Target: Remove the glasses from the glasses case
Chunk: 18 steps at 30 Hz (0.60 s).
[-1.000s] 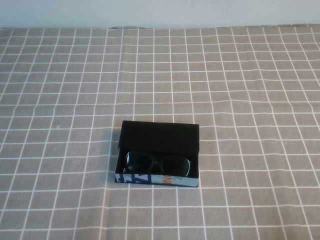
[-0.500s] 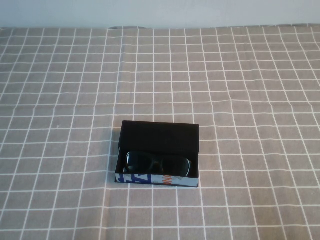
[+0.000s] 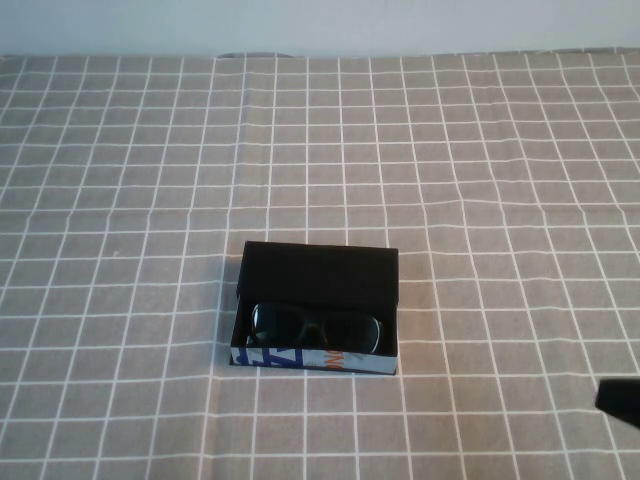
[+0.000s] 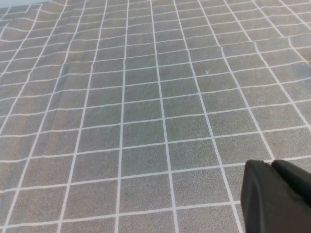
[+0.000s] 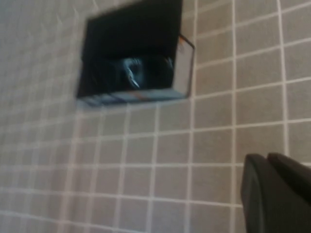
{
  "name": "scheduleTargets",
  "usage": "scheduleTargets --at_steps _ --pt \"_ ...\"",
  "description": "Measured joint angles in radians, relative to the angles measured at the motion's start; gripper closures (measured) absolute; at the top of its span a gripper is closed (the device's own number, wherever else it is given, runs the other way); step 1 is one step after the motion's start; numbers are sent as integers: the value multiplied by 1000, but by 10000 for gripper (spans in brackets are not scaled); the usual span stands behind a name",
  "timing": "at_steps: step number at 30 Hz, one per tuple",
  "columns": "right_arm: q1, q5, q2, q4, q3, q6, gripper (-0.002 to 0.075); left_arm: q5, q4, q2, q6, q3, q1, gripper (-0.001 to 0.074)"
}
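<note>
Since the earlier frames, only one thing has changed: a dark piece of the right arm now shows at the lower right edge of the high view, while the glasses case [image 3: 318, 306] and the glasses [image 3: 316, 327] lie exactly as before.

Going from left to right: the left gripper [image 4: 277, 196] hangs over bare checked tablecloth [image 3: 120, 200], well apart from the case and out of the high view. Its two fingers appear pressed together. In the middle of the table, the case stands with its black flap folded back, and the glasses rest inside, lenses toward the printed front side. On the right, the right gripper [image 5: 277, 194] is well away from the case, on its right side, with its jaws also seeming together.

I judge the glasses to be light, stiff and a little slippery, with thin arms that could bend. The bridge between the lenses looks like the best place to take hold.

The folded arms of the glasses are hidden in the dark box. The right wrist view is blurred, so the frame is hard to make out there.
</note>
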State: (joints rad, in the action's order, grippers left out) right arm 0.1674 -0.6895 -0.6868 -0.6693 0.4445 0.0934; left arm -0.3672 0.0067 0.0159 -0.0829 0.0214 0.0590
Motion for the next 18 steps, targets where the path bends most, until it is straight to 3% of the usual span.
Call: scheduleTargets --at_steps 7,13,18 --pt "47 -164 -439 172 370 169 744 0 0 0 0 0 0 739" --pt "254 -199 -738 360 655 302 744 0 0 0 0 0 0 739" --pt "402 -259 -968 395 885 526 744 0 0 0 0 0 0 739"
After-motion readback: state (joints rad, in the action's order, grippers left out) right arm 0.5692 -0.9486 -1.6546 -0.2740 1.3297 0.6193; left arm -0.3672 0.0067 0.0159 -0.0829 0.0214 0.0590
